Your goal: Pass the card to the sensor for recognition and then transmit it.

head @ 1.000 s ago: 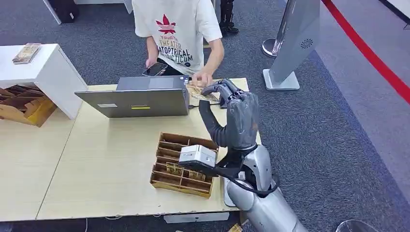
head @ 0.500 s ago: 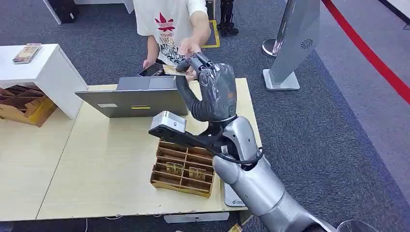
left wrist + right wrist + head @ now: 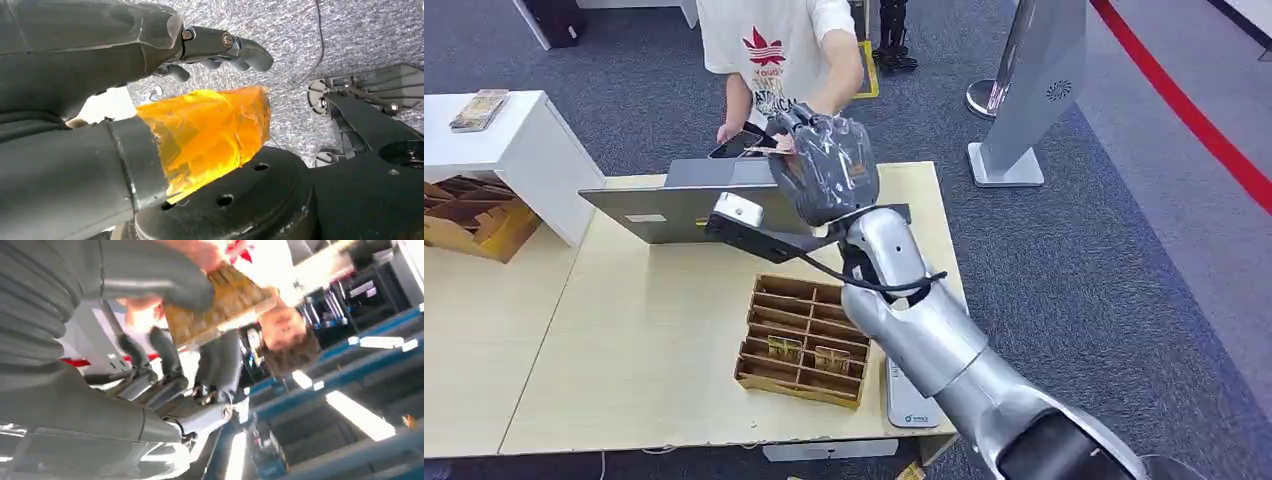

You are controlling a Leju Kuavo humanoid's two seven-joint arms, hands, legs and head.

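My right hand (image 3: 824, 165) reaches out over the laptop toward a person in a white T-shirt (image 3: 774, 45) behind the table. It pinches a yellow-brown patterned card (image 3: 215, 310) under its thumb (image 3: 150, 280). The person's hand (image 3: 200, 250) touches the card's far end. A flat white card sensor (image 3: 907, 398) lies at the table's front right edge, much nearer to me than my hand. My left hand (image 3: 100, 45) hangs over grey carpet with its fingers (image 3: 225, 44) spread and nothing in them.
A grey laptop (image 3: 704, 205) sits at the back of the wooden table (image 3: 624, 340). A wooden compartment tray (image 3: 799, 345) with a few cards lies below my arm. The person's other hand holds a phone (image 3: 742, 143). A white cabinet (image 3: 504, 150) stands at the left.
My right arm swung up and to the left, from the table's right side to above the laptop, carrying the card. The person's hand rose with it and stays on the card.
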